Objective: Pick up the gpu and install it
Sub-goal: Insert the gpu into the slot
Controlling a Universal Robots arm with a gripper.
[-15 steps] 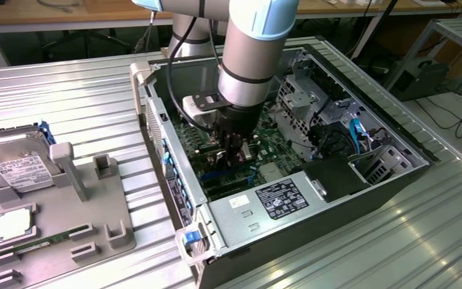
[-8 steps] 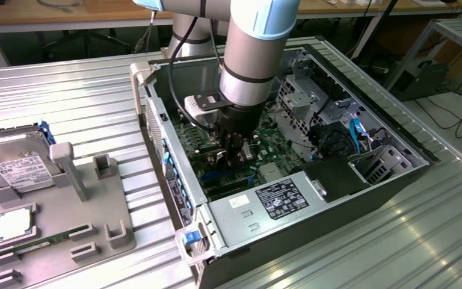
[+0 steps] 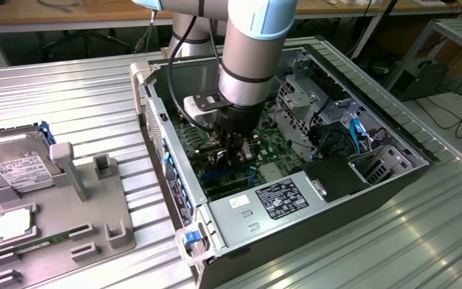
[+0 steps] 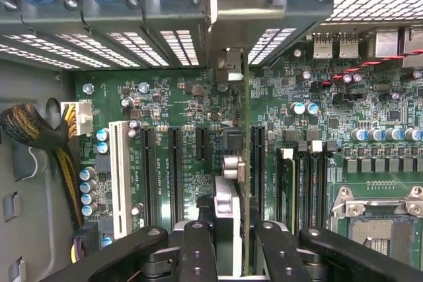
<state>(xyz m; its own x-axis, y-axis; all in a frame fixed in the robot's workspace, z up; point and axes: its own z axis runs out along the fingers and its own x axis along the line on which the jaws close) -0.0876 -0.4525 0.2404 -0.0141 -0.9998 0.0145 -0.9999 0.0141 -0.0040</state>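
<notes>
1. Wrist view — the gripper (image 4: 236,246) has its jaws clamped on the gpu (image 4: 245,183); the card is held on edge and shows as a thin line.
2. The gpu stands over the motherboard (image 4: 198,97), just beside a long black slot (image 4: 258,163), with its bracket end toward the rear slot covers (image 4: 165,44).
3. Exterior view — the arm (image 3: 251,54) reaches down into the open computer case (image 3: 311,253). A hard drive (image 3: 18,165) lies well apart, at the exterior view's left.

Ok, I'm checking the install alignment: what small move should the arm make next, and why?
Probably ease the gpu straight down, slowly. The fingers grip it edge-on, running alongside the long black slot, its bracket toward the rear slot covers; whether it's fully lined up I can't tell.
</notes>
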